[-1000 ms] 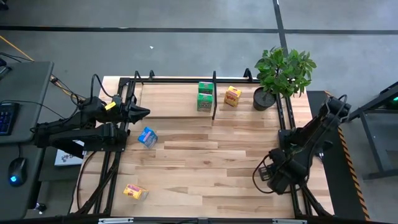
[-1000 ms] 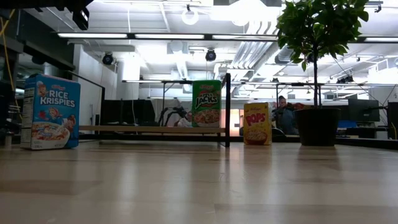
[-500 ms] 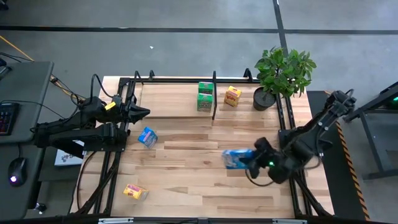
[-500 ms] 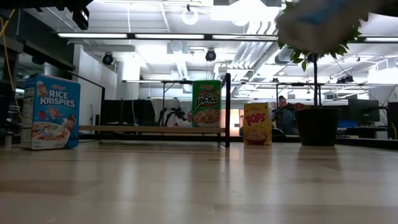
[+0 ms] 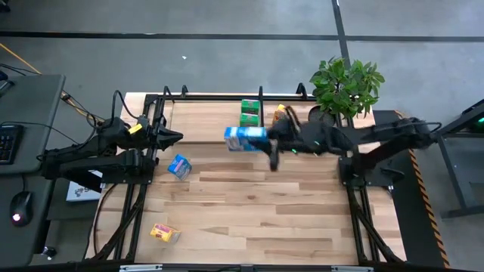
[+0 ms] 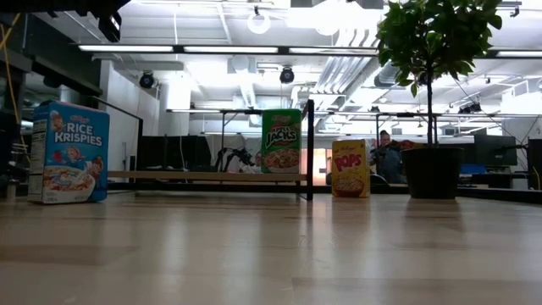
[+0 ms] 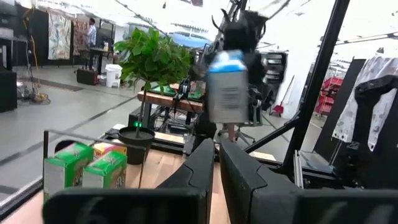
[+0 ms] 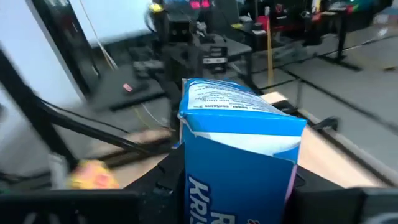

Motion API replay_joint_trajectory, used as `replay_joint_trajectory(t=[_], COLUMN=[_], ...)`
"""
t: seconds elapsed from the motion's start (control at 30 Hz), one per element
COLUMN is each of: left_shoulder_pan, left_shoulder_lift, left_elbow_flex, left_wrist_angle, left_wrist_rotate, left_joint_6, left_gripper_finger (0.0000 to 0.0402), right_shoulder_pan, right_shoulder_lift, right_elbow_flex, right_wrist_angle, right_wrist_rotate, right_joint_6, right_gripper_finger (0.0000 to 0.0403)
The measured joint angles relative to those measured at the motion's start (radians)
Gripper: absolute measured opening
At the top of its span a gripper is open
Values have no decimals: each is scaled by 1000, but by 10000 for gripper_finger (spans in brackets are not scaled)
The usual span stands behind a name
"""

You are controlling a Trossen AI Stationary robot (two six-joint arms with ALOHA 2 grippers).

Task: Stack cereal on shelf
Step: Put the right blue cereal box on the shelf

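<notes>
My right gripper (image 5: 262, 140) reaches out from the table's right and is shut on a blue cereal box (image 5: 244, 138), in the air at the front of the shelf (image 5: 208, 121). The left wrist view shows this box (image 7: 229, 87) too. Two green boxes (image 5: 249, 117) stand on the shelf board left of the black divider (image 5: 260, 113). A yellow box (image 5: 280, 112) stands right of it, partly behind my arm. Another blue box (image 5: 179, 166) and a yellow one (image 5: 164, 233) rest on the tabletop. My left gripper (image 5: 174, 137) waits shut at the table's left. My right gripper pinches the blue box (image 8: 239, 162) between its two fingers (image 8: 166, 180), one on each broad side. The fingers come level from the table's right. The box is lifted clear and sticks out beyond the fingers toward the table's left, its printed side panel pointing away from the gripper.
A potted plant (image 5: 344, 89) stands well right of the shelf, close behind my right arm. In the low view the blue box (image 6: 68, 152), a green box (image 6: 281, 152), the yellow box (image 6: 351, 168) and the pot (image 6: 432, 172) stand upright. Black frame bars (image 5: 155, 151) edge the table's left.
My right arm has swung fast from the table's near right corner toward the far edge and the left, up to the shelf's front. It carried the blue box along, lifted clear all the way. The left arm has kept still.
</notes>
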Motion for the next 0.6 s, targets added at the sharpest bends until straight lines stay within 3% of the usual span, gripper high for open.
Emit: replay_joint_trajectory(t=[0.17,0.3,0.6], left_shoulder_pan=[0,0,0], left_shoulder_lift=[0,0,0], left_elbow_flex=[0,0,0], left_wrist_angle=[-17,-17,-16], left_wrist_rotate=[0,0,0], left_joint_6=[-15,-14,-14], left_gripper_finger=[19,19,19], right_shoulder_pan=[-113,-200,-314], right_shoulder_lift=[216,406,756], right_elbow_flex=[305,535,856], right_wrist_angle=[-245,-450,-712], right_wrist_rotate=[-37,-14,-61], right_joint_6=[-179,-219,-259], right_gripper_finger=[124,124,124])
